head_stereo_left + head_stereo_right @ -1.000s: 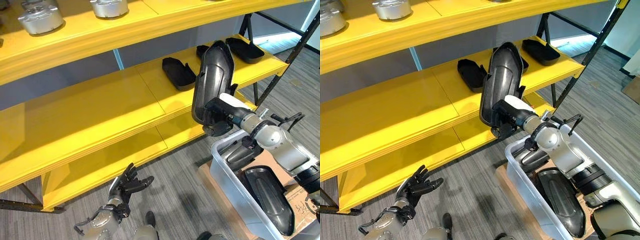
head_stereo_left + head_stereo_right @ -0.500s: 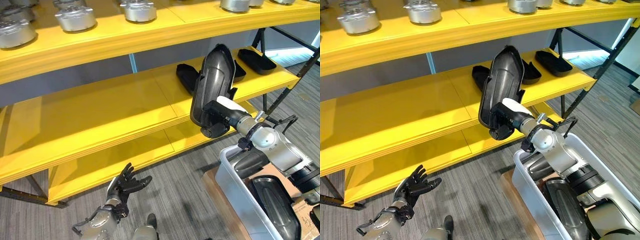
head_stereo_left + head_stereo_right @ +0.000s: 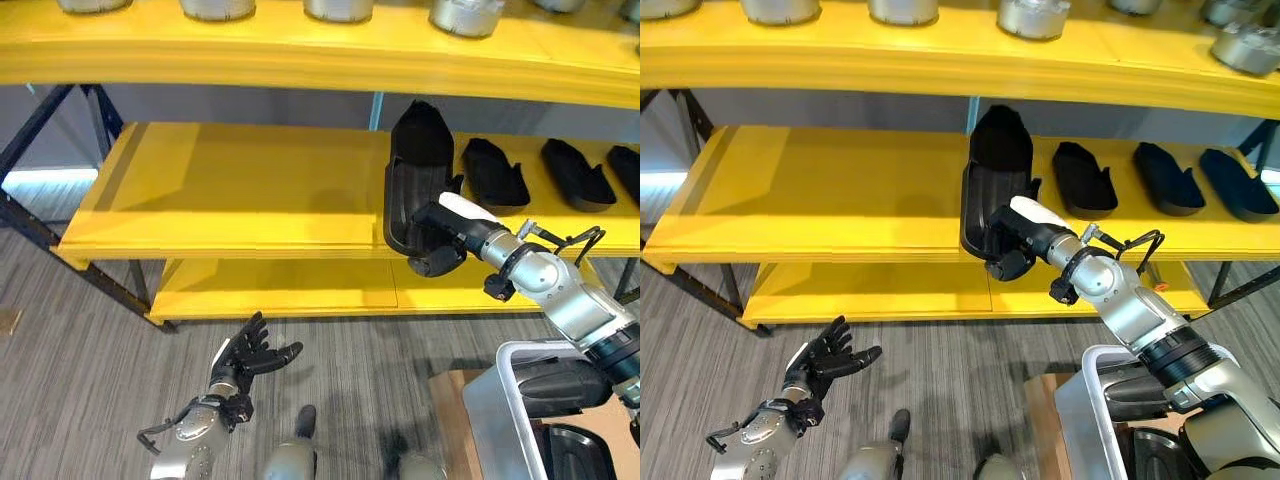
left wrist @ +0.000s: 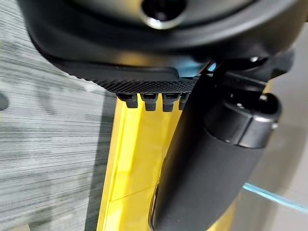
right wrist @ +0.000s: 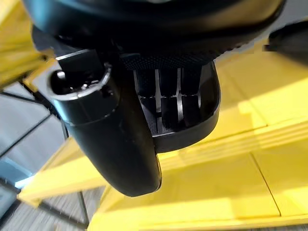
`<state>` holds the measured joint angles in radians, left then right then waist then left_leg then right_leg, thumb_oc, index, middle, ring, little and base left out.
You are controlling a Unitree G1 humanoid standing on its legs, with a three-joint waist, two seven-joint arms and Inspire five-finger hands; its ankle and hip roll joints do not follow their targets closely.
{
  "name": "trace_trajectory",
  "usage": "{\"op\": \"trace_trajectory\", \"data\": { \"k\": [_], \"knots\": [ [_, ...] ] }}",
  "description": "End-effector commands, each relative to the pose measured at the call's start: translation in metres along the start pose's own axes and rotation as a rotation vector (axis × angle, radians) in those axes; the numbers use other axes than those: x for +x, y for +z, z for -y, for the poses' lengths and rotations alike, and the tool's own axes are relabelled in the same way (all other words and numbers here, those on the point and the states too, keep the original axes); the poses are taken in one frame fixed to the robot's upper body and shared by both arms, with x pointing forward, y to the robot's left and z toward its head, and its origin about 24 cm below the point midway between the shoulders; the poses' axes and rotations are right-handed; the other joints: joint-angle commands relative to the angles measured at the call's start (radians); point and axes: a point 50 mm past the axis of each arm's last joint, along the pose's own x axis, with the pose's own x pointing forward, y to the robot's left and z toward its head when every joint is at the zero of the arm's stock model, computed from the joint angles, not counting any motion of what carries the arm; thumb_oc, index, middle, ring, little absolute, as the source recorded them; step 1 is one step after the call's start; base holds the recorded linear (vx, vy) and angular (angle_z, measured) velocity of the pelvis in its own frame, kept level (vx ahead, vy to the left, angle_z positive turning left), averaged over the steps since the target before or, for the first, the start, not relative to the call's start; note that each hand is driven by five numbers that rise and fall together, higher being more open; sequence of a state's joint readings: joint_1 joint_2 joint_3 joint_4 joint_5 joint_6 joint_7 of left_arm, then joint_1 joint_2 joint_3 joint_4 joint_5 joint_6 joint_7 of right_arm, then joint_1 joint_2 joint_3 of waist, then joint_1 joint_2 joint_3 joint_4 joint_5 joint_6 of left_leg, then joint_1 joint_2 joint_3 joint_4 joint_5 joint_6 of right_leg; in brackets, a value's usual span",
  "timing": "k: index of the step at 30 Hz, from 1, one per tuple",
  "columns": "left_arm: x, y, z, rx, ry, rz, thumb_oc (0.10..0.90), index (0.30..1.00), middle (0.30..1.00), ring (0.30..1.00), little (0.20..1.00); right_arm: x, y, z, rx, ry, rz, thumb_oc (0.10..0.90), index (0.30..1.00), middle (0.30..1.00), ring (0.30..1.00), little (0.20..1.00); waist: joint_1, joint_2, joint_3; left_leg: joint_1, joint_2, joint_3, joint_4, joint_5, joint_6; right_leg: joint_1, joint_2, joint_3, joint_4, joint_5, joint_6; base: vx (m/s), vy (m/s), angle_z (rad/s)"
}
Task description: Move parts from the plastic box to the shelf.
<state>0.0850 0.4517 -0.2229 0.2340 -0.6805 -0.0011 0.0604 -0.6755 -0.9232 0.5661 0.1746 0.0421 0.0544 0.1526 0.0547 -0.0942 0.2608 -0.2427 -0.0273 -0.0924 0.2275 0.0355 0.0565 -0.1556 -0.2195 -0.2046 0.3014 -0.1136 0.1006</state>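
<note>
clearly the placing step is in hand: the right hand (image 3: 432, 240) grasps a black part (image 3: 412, 170) by its lower end, fingers curled round it, holding it upright over the front edge of the middle shelf (image 3: 240, 190), just left of three parts already lying there. next it likely needs tipping flat onto the board and letting go. the left hand (image 3: 250, 358) hangs low, fingers relaxed and spread. no writing can be read.

A: The shelf (image 3: 230, 190) is bright yellow on a black frame; the floor (image 3: 90, 380) is grey with streaks.

B: The held part (image 3: 415, 180) is black (so are the 3 parts (image 3: 1160, 178) beside it), and the box (image 3: 1085, 395) is pale grey.
</note>
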Motion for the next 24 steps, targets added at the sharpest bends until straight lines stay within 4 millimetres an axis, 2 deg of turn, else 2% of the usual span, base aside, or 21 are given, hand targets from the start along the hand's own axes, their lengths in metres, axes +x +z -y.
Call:
{"op": "trace_trajectory", "data": {
  "k": [1, 2, 3, 5, 8, 9, 11, 13, 24],
  "knots": [
    [0.005, 0.04, 0.011, 0.042, -0.072, 0.196, 0.9, 1.0, 1.0, 1.0, 1.0, 0.001, 0.057, 0.086, -0.106, -0.267, 0.198, 0.4, 0.3, 0.3, 0.3, 0.3, 0.002, -0.01, -0.019, 0.172, -0.015, 0.006, -0.03, -0.184, -0.058, -0.073, -0.039, 0.062, -0.132, 0.204, 0.063, 0.06, -0.101, 0.17],
    [0.004, 0.04, 0.01, 0.043, -0.071, 0.199, 0.9, 1.0, 1.0, 1.0, 1.0, 0.002, 0.059, 0.086, -0.111, -0.263, 0.204, 0.4, 0.3, 0.3, 0.3, 0.3, 0.0, -0.014, -0.015, 0.177, -0.016, 0.002, -0.022, -0.193, -0.06, -0.069, -0.047, 0.064, -0.166, 0.225, 0.069, 0.12, -0.205, 0.07],
    [0.004, 0.04, 0.008, 0.034, -0.06, 0.199, 0.9, 1.0, 1.0, 1.0, 1.0, 0.001, 0.061, 0.084, -0.123, -0.246, 0.209, 0.4, 0.3, 0.3, 0.3, 0.3, -0.002, -0.028, -0.016, 0.187, -0.021, -0.02, -0.011, -0.206, -0.067, -0.056, -0.04, 0.096, -0.209, 0.228, 0.072, 0.08, -0.166, 0.0],
    [0.003, 0.036, 0.007, 0.019, -0.05, 0.193, 0.9, 1.0, 1.0, 1.0, 1.0, 0.001, 0.06, 0.082, -0.124, -0.235, 0.206, 0.4, 0.3, 0.3, 0.3, 0.3, 0.005, -0.035, -0.032, 0.199, -0.021, -0.015, -0.014, -0.216, -0.07, -0.023, -0.043, 0.077, -0.224, 0.227, 0.072, 0.07, -0.143, 0.18],
    [0.0, 0.031, 0.005, 0.009, -0.04, 0.184, 0.9, 1.0, 1.0, 1.0, 1.0, 0.004, 0.063, 0.081, -0.122, -0.213, 0.213, 0.4, 0.3, 0.3, 0.3, 0.3, 0.006, -0.032, -0.053, 0.22, -0.006, -0.01, -0.031, -0.216, -0.075, 0.0, -0.024, 0.08, -0.233, 0.226, 0.07, 0.1, -0.188, 0.26],
    [-0.002, 0.028, 0.003, -0.004, -0.027, 0.175, 0.9, 1.0, 1.0, 1.0, 1.0, 0.007, 0.064, 0.078, -0.114, -0.201, 0.216, 0.4, 0.3, 0.3, 0.3, 0.3, 0.01, -0.03, -0.071, 0.231, 0.011, -0.001, -0.043, -0.214, -0.082, 0.024, -0.012, 0.061, -0.248, 0.213, 0.065, 0.04, -0.116, 0.14],
    [-0.003, 0.028, 0.003, -0.004, -0.027, 0.175, 0.9, 1.0, 1.0, 1.0, 1.0, 0.007, 0.064, 0.078, -0.114, -0.201, 0.217, 0.4, 0.3, 0.3, 0.3, 0.3, 0.01, -0.029, -0.07, 0.233, 0.011, -0.001, -0.045, -0.214, -0.082, 0.026, -0.011, 0.061, -0.249, 0.213, 0.065, 0.04, -0.105, -0.06],
    [-0.005, 0.022, 0.004, -0.014, -0.031, 0.153, 0.9, 1.0, 1.0, 1.0, 1.0, 0.007, 0.062, 0.077, -0.117, -0.183, 0.204, 0.4, 0.3, 0.3, 0.3, 0.3, 0.005, -0.023, -0.1, 0.252, 0.046, -0.011, -0.081, -0.199, -0.097, 0.051, 0.016, 0.057, -0.251, 0.175, 0.049, 0.07, -0.201, -0.05],
    [-0.007, 0.015, 0.006, -0.035, -0.03, 0.131, 0.9, 1.0, 1.0, 1.0, 1.0, 0.012, 0.073, 0.08, -0.128, -0.175, 0.236, 0.4, 0.3, 0.3, 0.3, 0.3, 0.008, -0.007, -0.118, 0.28, 0.093, -0.02, -0.097, -0.193, -0.118, 0.071, 0.053, 0.041, -0.208, 0.109, 0.022, 0.03, -0.084, 0.02]
  ]
}}
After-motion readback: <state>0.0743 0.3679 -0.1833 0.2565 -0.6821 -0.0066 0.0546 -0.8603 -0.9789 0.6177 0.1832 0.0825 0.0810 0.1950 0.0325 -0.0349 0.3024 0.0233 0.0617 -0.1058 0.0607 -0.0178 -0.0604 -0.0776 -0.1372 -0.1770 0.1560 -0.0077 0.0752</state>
